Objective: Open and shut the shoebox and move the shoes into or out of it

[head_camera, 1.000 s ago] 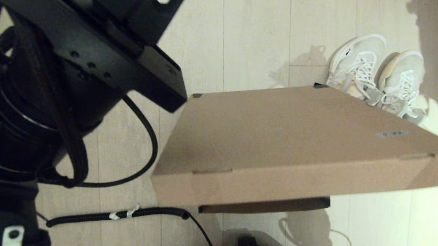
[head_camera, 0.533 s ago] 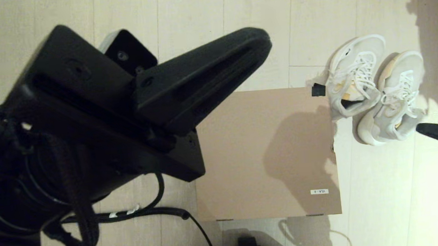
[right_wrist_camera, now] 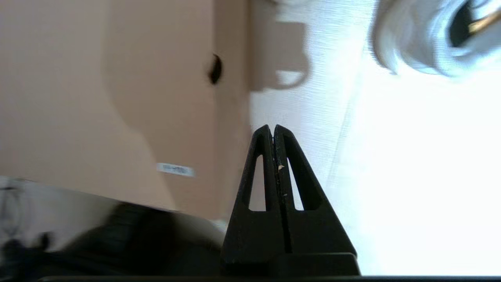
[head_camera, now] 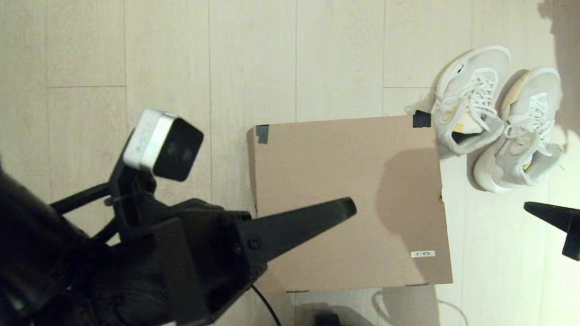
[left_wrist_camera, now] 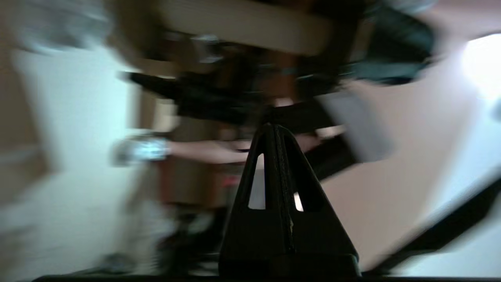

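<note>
The shoebox (head_camera: 349, 205) lies closed on the floor (head_camera: 337, 38), its contents hidden. The shoes (head_camera: 498, 116) stand outside it, just beside its far right corner. The left gripper (head_camera: 349, 209), clenched and empty, hangs over the lid. The right gripper (head_camera: 530, 208), also clenched, sits right of the box, partly cut off.
</note>
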Motion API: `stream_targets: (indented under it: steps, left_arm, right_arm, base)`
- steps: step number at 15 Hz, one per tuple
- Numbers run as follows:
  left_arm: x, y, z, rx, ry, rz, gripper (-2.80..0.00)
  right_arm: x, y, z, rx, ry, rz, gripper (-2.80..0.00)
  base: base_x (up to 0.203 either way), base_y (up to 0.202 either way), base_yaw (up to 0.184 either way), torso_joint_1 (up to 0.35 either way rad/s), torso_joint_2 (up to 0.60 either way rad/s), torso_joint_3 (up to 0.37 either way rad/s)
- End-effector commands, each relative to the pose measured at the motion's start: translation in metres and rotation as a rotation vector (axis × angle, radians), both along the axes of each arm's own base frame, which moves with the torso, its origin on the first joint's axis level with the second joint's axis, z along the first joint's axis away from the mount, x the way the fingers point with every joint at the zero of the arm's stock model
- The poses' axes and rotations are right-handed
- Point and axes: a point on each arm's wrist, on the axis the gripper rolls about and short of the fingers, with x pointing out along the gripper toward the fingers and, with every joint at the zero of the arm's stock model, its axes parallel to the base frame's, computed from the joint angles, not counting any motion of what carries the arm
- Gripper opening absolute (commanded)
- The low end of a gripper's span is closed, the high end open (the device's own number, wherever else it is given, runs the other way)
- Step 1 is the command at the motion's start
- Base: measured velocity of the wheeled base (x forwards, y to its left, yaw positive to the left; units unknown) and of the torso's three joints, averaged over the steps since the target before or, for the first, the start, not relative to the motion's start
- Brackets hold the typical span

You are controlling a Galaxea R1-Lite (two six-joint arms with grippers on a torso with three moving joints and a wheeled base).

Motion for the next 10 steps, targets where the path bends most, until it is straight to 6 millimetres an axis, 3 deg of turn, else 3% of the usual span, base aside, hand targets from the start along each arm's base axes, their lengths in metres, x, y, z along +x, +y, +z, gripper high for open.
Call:
stream_targets:
  steps: [1,3,5,8,10]
  left_arm:
    - [0.009,0.003,-0.014,0.131,-0.252,0.187,-2.80]
    - [0.019,0.007,-0.026,0.262,-0.321,0.469,-2.80]
    - [0.032,0.017,-0.034,0.352,-0.295,0.640,-2.80]
    - [0.067,0.055,-0.056,0.592,-0.196,0.956,-2.80]
    - [0.086,0.073,-0.074,0.735,-0.150,1.036,-2.80]
  right_arm:
    - [0.002,0.010,-0.002,-0.042,0.010,-0.033,-2.80]
    - [0.007,0.020,-0.002,-0.062,0.015,-0.025,-2.80]
    - [0.011,0.026,-0.007,-0.071,0.039,-0.004,-2.80]
    - [0.032,0.029,-0.012,-0.123,0.060,-0.022,-2.80]
    - [0.054,0.033,-0.023,-0.139,0.084,-0.027,-2.80]
  base:
    - [0.000,0.000,0.000,0.000,0.00,0.000]
    - [0.000,0.000,0.000,0.000,0.00,0.000]
    - [0.000,0.000,0.000,0.000,0.00,0.000]
    - [0.000,0.000,0.000,0.000,0.00,0.000]
    - [0.000,0.000,0.000,0.000,0.00,0.000]
